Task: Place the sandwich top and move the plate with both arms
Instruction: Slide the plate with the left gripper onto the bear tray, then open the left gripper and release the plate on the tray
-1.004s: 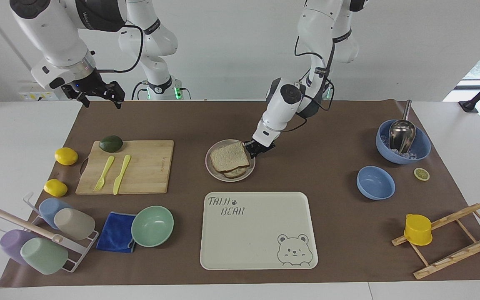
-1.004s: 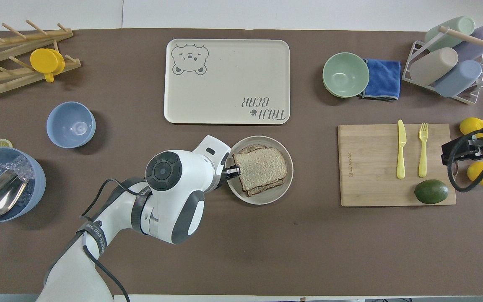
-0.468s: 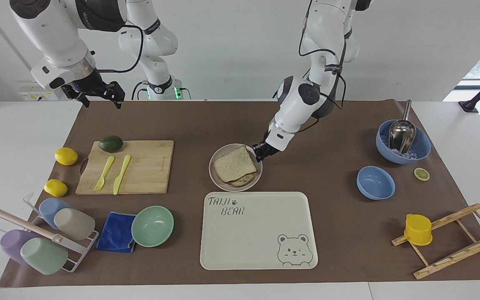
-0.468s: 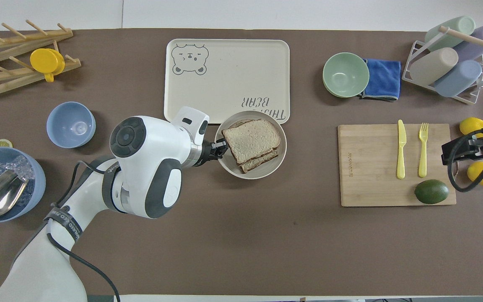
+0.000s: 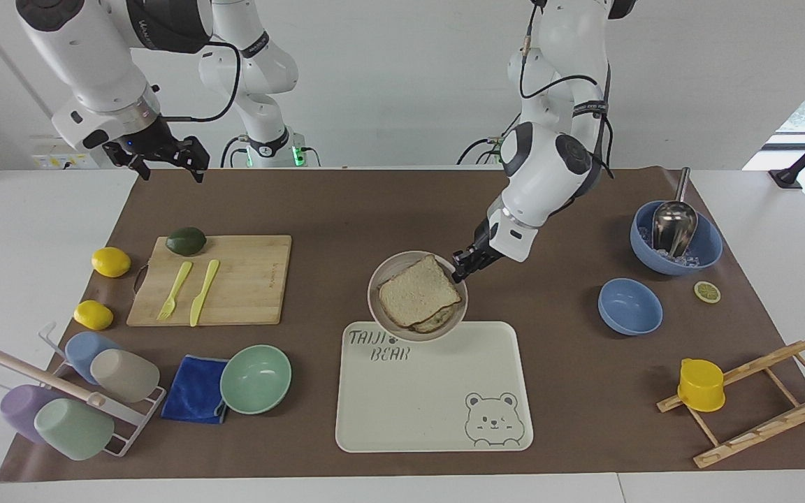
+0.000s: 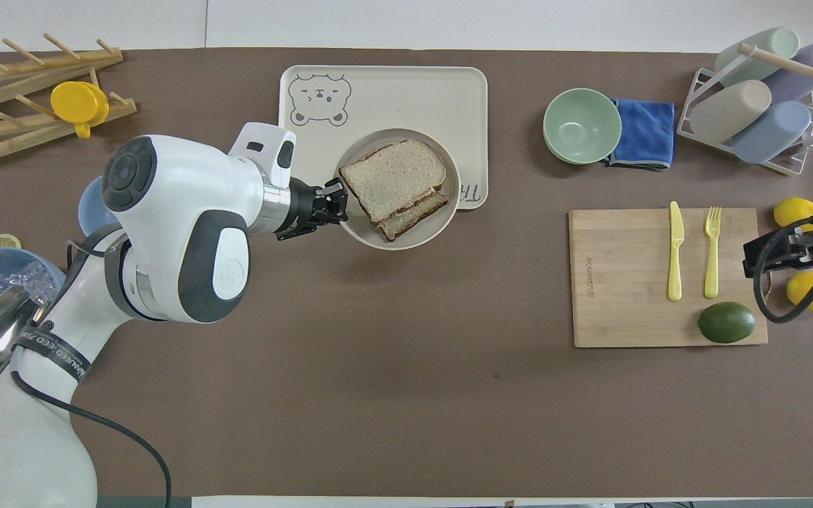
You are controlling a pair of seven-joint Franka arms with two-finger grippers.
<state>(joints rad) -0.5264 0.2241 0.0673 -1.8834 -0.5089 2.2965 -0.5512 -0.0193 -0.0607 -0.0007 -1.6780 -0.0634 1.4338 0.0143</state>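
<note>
The sandwich top, a pale bread slice with a brown crust, lies on a second slice on the round beige plate. My left gripper is shut on the plate's rim at the side toward the left arm's end. It holds the plate in the air, over the bear tray's edge nearest the robots. In the overhead view the plate, the sandwich top and the left gripper overlap the tray. My right gripper is open and waits over the mat's edge by the cutting board.
A cutting board with a yellow fork, a yellow knife and an avocado lies toward the right arm's end. A mint-green bowl and a blue cloth lie beside the tray. Two blue bowls stand toward the left arm's end.
My left gripper has lifted the plate with the sandwich and carried it away from the robots, from the mat to over the tray's edge. The right arm has not moved.
</note>
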